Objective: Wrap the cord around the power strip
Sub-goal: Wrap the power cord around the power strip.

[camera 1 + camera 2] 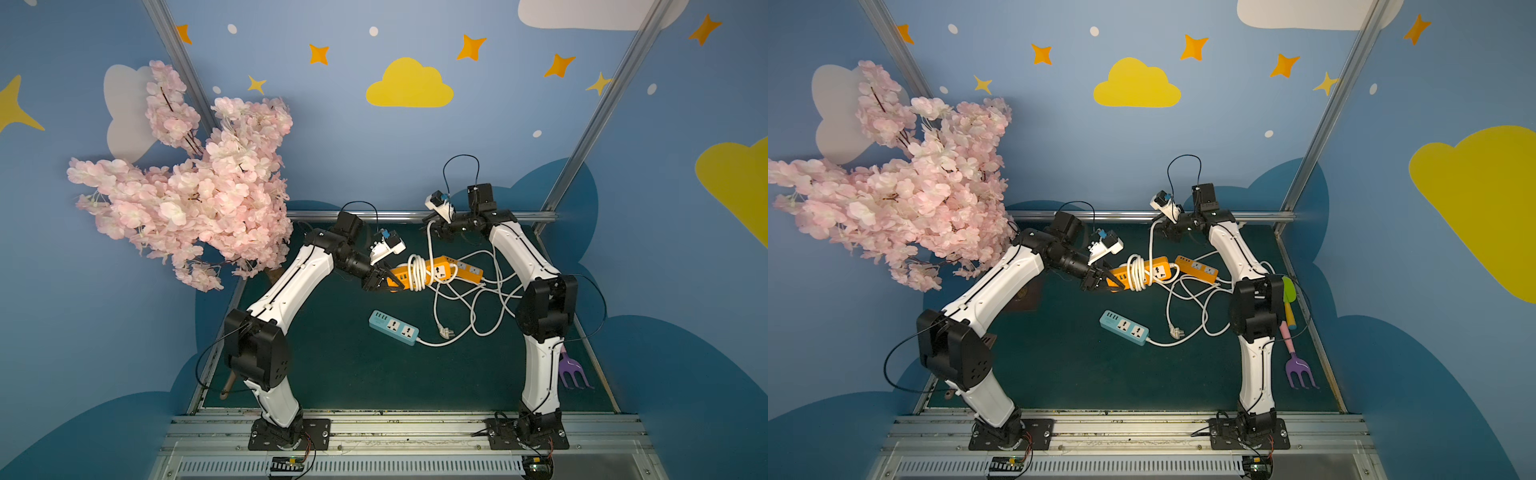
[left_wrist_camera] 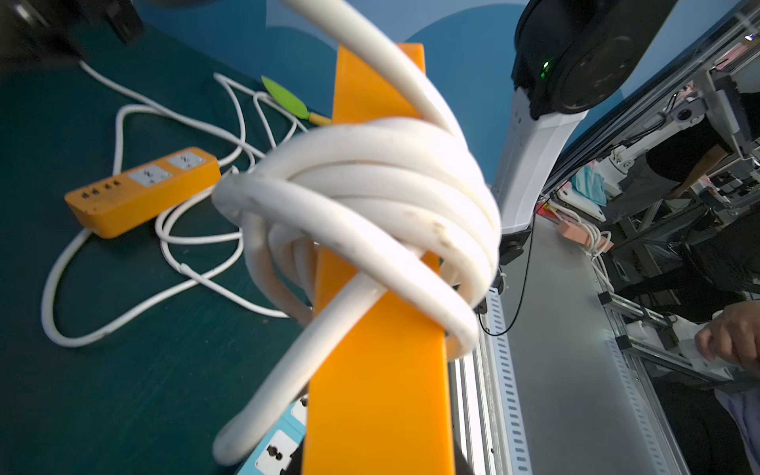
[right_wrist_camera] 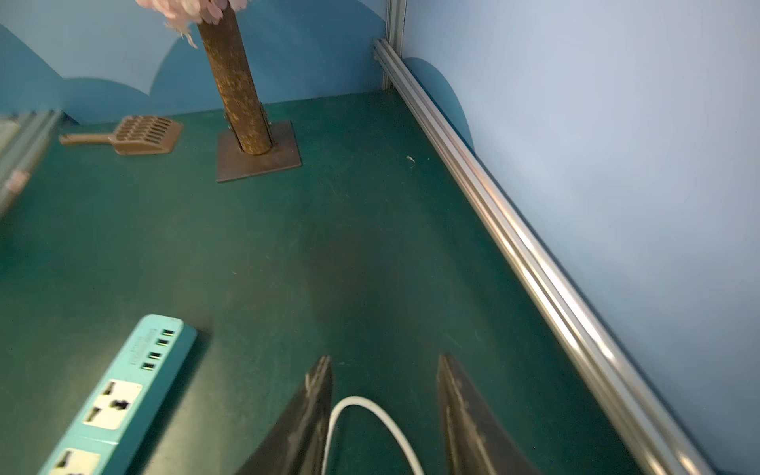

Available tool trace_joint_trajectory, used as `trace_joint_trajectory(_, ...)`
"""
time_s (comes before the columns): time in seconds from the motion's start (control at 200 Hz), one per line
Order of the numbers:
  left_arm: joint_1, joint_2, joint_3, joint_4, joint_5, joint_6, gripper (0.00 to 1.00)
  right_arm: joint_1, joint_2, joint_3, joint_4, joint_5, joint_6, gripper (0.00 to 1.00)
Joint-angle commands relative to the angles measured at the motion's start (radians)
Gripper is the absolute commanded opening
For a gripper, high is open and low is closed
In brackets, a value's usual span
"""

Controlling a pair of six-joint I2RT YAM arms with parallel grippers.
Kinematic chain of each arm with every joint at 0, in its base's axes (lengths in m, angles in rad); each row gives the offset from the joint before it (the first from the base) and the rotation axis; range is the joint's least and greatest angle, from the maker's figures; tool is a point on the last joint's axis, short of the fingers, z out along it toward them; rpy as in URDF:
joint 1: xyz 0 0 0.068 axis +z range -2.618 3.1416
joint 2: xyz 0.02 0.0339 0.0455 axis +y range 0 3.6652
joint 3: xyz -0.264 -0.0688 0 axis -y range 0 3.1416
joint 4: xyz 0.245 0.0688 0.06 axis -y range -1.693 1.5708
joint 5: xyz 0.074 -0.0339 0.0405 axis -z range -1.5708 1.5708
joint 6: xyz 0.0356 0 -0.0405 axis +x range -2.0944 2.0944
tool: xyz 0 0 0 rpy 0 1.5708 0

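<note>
Left gripper [image 1: 1102, 282] is clamped shut on one end of the orange power strip [image 1: 1160, 266], holding it above the green mat [image 1: 332, 365]. Its own fingers are almost wholly cut off in the left wrist view, which is filled instead by the strip's plain underside. That close view shows the white cord [image 2: 370, 185] wound round the strip's middle in several loose, crossing turns; in both top views these merge into one pale bundle. From the coils a length of cord climbs to the right gripper [image 3: 384, 362], too small and dark in the top views to judge. The right wrist view shows its jaws standing apart, a slack loop of cord lying between them, unclamped. Whether the loop touches a finger cannot be told. Beyond the held strip, the remaining cord lies tangled on the mat, partly hidden behind the right arm [image 1: 540, 299]. A second orange strip [image 1: 1196, 268] lies in that tangle. It is clearly separate in a top view and the left wrist view, but nearly fused with the held one in a top view. Nearer the robot's base lie a blue power strip [image 1: 392, 327] and a plug [image 1: 446, 332]. A purple rake [image 1: 1302, 370] lies by the right arm. A green trowel [image 1: 1288, 291] shows in only one top view. The right wrist view best shows the brown scoop [image 3: 140, 135] and the trunk [image 3: 238, 82] of the blossom tree [image 1: 187, 178].
</note>
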Motion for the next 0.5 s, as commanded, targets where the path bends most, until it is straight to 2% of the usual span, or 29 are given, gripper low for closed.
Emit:
trace_joint_trajectory(0.0, 0.014, -0.067, -0.029, 0.188, 0.165, -0.080, 0.02, 0.012, -0.083, -0.156, 0.223, -0.123, 0.187, 0.47)
trace_joint_trajectory(0.09, 0.020, -0.096, -0.083, 0.347, 0.177, -0.185, 0.03, 0.011, -0.121, -0.273, 0.405, -0.128, 0.298, 0.47)
trace_joint_trajectory(0.13, 0.021, -0.106, -0.107, 0.411, 0.166, -0.234, 0.02, 0.015, -0.132, -0.313, 0.487, -0.129, 0.393, 0.45)
trace_joint_trajectory(0.19, 0.025, -0.110, -0.122, 0.460, 0.149, -0.264, 0.02, 0.021, -0.143, -0.357, 0.584, -0.150, 0.465, 0.40)
trace_joint_trajectory(0.295, 0.033, -0.114, -0.139, 0.518, 0.108, -0.308, 0.03, 0.035, -0.147, -0.405, 0.678, -0.146, 0.559, 0.29)
trace_joint_trajectory(0.365, 0.045, -0.128, -0.165, 0.606, 0.074, -0.371, 0.02, 0.038, -0.148, -0.436, 0.726, -0.142, 0.616, 0.26)
trace_joint_trajectory(0.496, 0.078, -0.150, -0.229, 0.824, -0.014, -0.537, 0.03, 0.047, -0.152, -0.528, 0.922, -0.131, 0.838, 0.21)
